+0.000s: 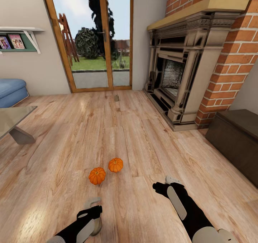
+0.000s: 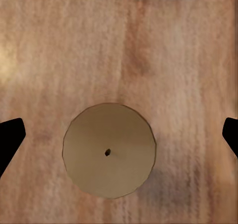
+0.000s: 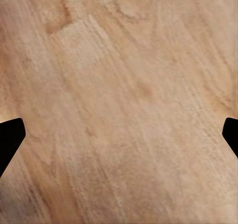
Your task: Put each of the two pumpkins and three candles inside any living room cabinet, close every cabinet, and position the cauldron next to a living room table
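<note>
The wood floor (image 1: 143, 135) runs to a glazed door (image 1: 96, 38) ahead and a brick fireplace (image 1: 186, 63) on the right. The dark-brown cabinet (image 1: 238, 139) stands low against the right wall, front panels apparently shut. A tabletop (image 1: 14, 115) corner shows at far left. Two pumpkins (image 1: 97, 175) (image 1: 115, 164) rest on the floor, just beside each other, ahead of both arms and between them. A round tan candle (image 2: 109, 149), seen from above with a dark wick, stands upright on the floor directly below the left gripper (image 1: 92, 214), centred between its tips. Left jaws are released and spread wide on either side of the candle, not touching it. The right gripper (image 1: 168, 185) hangs over bare floor, jaws likewise released and holding nothing. Judgement: the left arm is nearer the candle, so a straight descent should suffice.
</note>
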